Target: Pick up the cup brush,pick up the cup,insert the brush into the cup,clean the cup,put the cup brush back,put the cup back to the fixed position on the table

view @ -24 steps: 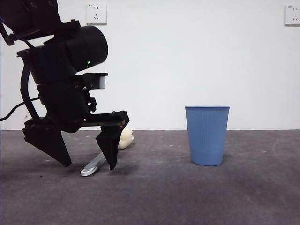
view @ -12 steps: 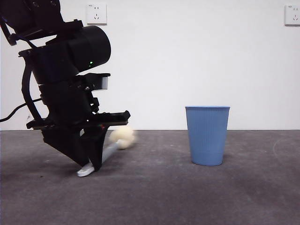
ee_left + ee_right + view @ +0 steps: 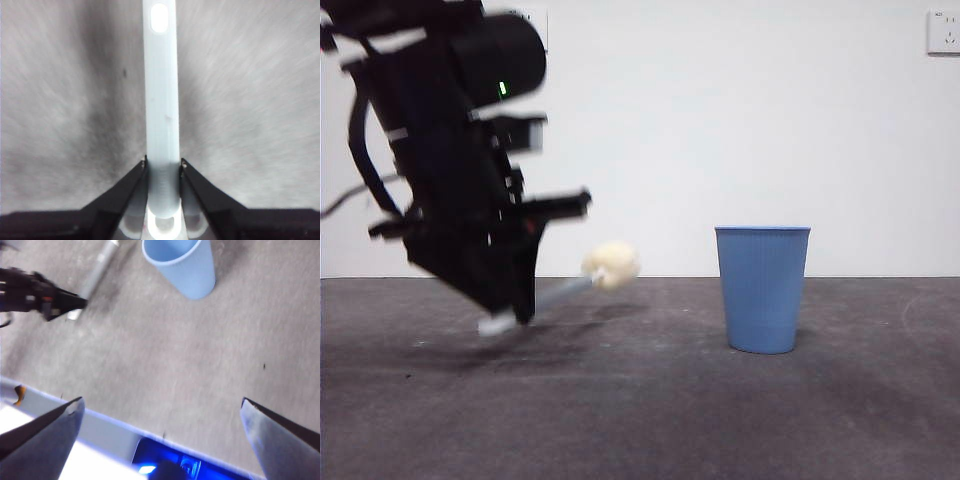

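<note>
— Left gripper (image 3: 510, 312), far left?
— Clamped on cup brush (image 3: 565, 291), slim grey handle, cream sponge head raised off matte table (image 3: 650, 420).
— Rightwards?
— Bare stretch, then ribbed blue cup (image 3: 762, 288) upright. Right gripper (image 3: 160, 412) spread wide, well apart.

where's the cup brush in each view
Front view: cup brush is lifted off the table, tilted, held by the left claw, left of the cup.
Left wrist view: its grey handle runs up the middle between the claw's jaws.
Right wrist view: handle near the top, beside the cup.
Shared landmark: the cup, absent from the left wrist view.
</note>
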`<act>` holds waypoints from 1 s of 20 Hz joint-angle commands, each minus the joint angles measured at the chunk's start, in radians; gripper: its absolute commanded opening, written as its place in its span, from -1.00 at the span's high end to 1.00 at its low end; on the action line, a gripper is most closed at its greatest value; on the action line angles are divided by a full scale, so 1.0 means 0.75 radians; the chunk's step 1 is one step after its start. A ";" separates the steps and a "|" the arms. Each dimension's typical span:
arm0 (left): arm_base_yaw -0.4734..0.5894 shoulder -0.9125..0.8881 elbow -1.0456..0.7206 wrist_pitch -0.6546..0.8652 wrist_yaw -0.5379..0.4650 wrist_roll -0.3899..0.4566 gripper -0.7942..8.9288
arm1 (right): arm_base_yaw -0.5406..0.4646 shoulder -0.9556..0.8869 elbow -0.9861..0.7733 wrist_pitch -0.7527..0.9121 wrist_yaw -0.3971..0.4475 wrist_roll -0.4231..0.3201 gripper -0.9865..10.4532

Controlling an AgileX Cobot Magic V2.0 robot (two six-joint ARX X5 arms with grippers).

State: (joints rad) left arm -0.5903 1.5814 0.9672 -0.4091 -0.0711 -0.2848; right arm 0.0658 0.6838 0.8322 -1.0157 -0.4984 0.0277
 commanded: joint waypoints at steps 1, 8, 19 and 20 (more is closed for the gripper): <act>-0.005 -0.099 0.004 -0.039 0.001 0.043 0.85 | 0.012 0.010 0.003 0.095 -0.038 0.009 -0.27; -0.005 -0.469 0.004 -0.210 0.034 0.101 0.85 | 0.171 0.219 -0.088 0.493 0.013 0.024 -0.27; -0.005 -0.740 0.004 -0.440 0.033 0.141 0.85 | 0.527 0.565 -0.469 1.399 0.539 0.151 -0.27; -0.005 -0.740 0.004 -0.453 0.033 0.141 0.85 | 0.527 0.615 -0.470 1.465 0.542 0.150 -0.27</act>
State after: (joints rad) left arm -0.5915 1.0279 0.9672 -0.7517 -0.0483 -0.1913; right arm 0.4587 1.1408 0.4873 0.0608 -0.0948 0.1284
